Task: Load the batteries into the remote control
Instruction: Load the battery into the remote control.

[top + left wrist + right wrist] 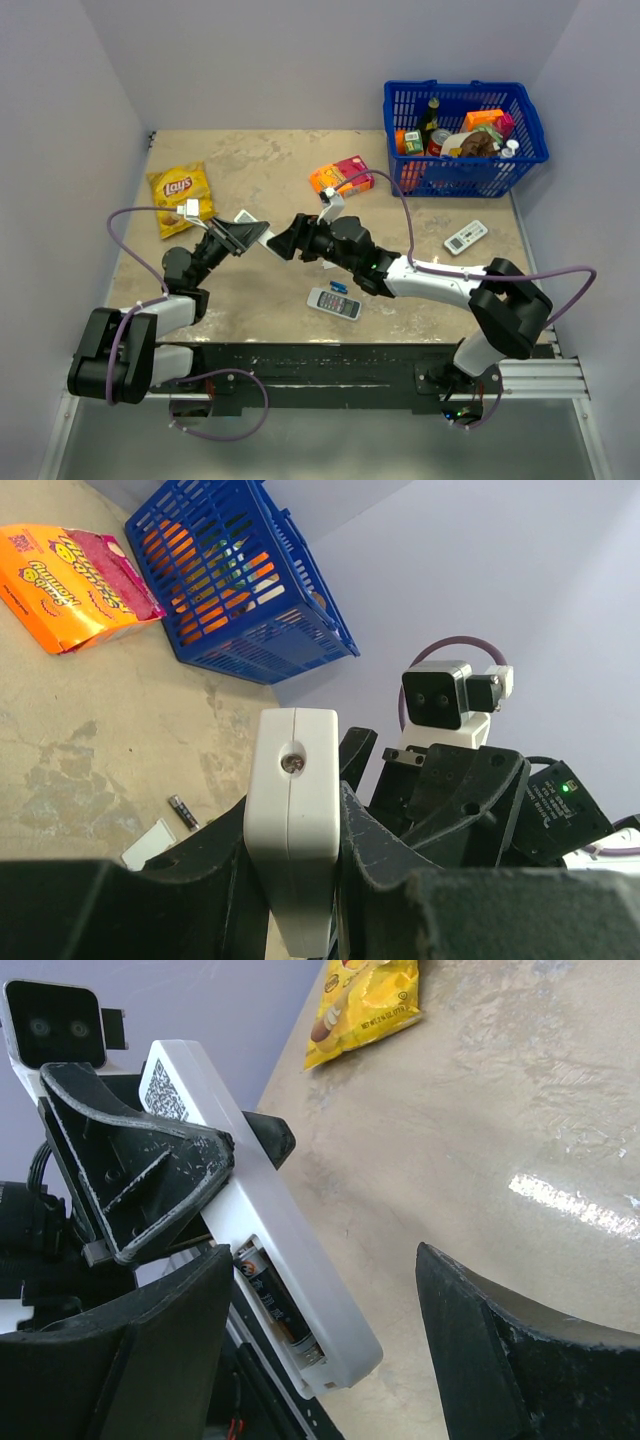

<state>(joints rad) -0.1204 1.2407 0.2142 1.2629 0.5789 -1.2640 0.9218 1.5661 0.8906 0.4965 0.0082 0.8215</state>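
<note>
Black fingers (400, 865) of the left hand (238, 238) fill the bottom of its wrist view, clamped on the slim white remote control (300, 1250), which is held off the tabletop (270, 160). Only the right wrist view shows the open bay with one battery (272, 1298) seated in it. The left wrist and top external views show a second battery (183, 811) on the tabletop beyond the remote control, just beside a flat white piece (150, 844). Right of the remote control, the right hand (283, 242) stands with jaws apart, gripping nothing, its fingers flanking the remote control's end. Walls bound the tabletop left, back and right. A chip bag (181, 197) lies left of the remote control. A grey-white remote (333, 303), the second battery, a display remote (466, 237) and a blue basket (465, 135) lie to its right.
</note>
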